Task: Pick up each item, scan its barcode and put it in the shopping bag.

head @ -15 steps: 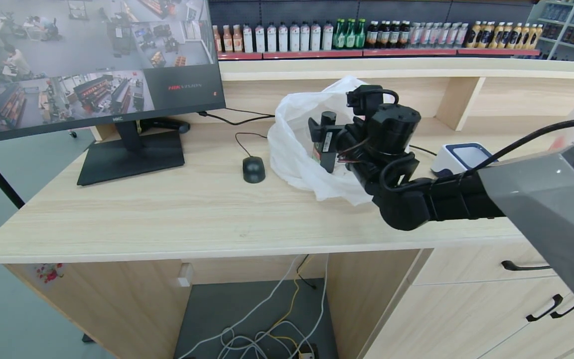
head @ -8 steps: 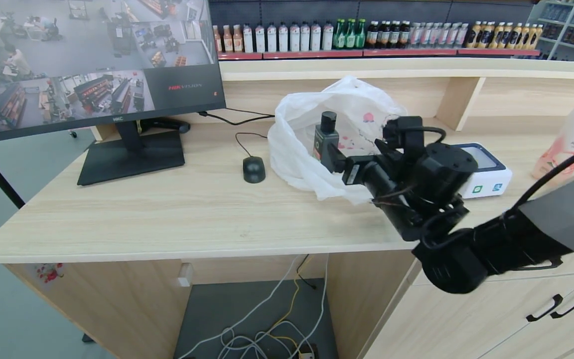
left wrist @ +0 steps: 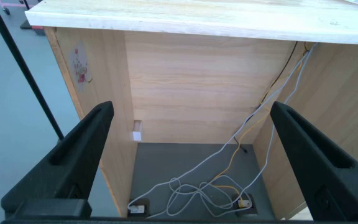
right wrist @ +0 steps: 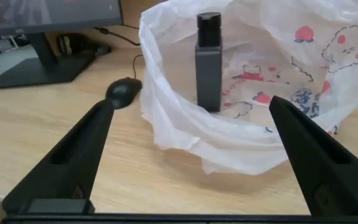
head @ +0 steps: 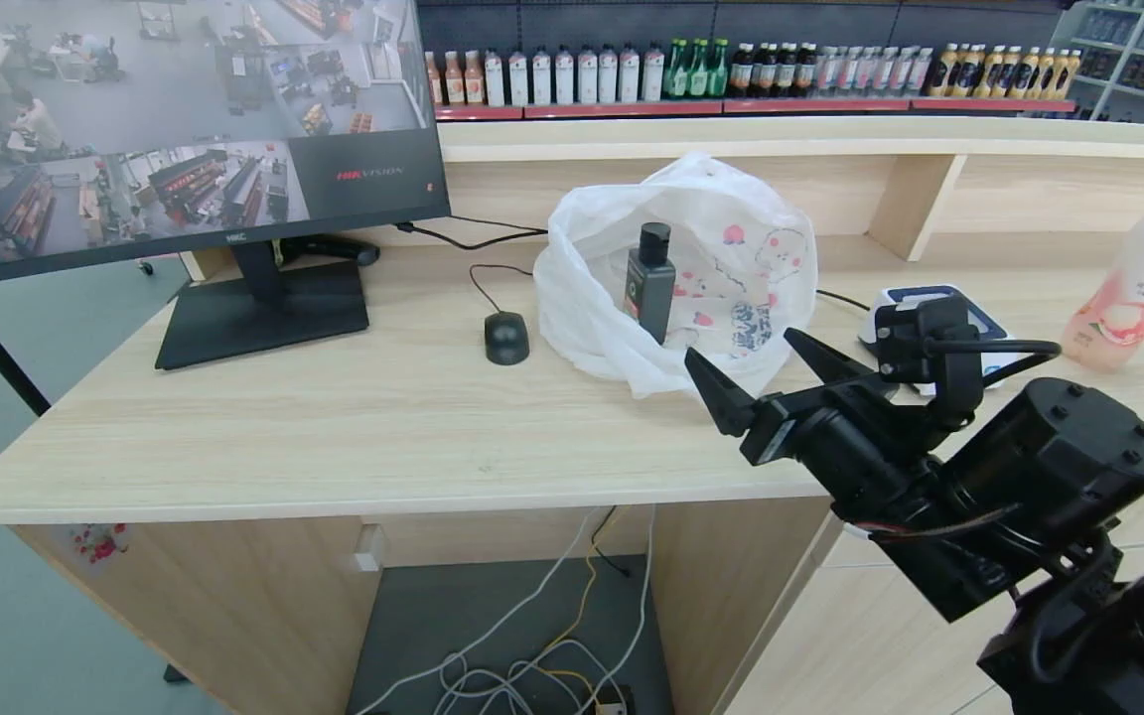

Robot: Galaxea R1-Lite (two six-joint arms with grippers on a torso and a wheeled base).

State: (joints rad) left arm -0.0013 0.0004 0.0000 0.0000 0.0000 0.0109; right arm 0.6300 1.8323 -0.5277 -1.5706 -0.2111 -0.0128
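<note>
the counter [head: 334,427] itself hasn't changed. the shopping bag [head: 582,298] sits just ahead of my right gripper [head: 741,348], and its mouth has opened up again now that the arm is out of it. a second ago that gripper was deep in the bag, open beside the dark bottle [head: 649,283]. half a second ago it was backing off. now it has pulled back to the counter's front edge, with its fingers spread wide and nothing between them. the bottle stands upright inside the bag, straight ahead of the gripper and well clear of it.

i read that as this item being bagged and finished. the next candidate looks like the pink drink bottle [head: 1143,288], off to the gripper's right and beyond the scanner [head: 892,301], so i'd expect to swing that way next. my left gripper [left wrist: 191,106] hangs in front of the counter's edge, also spread apart and empty.
</note>
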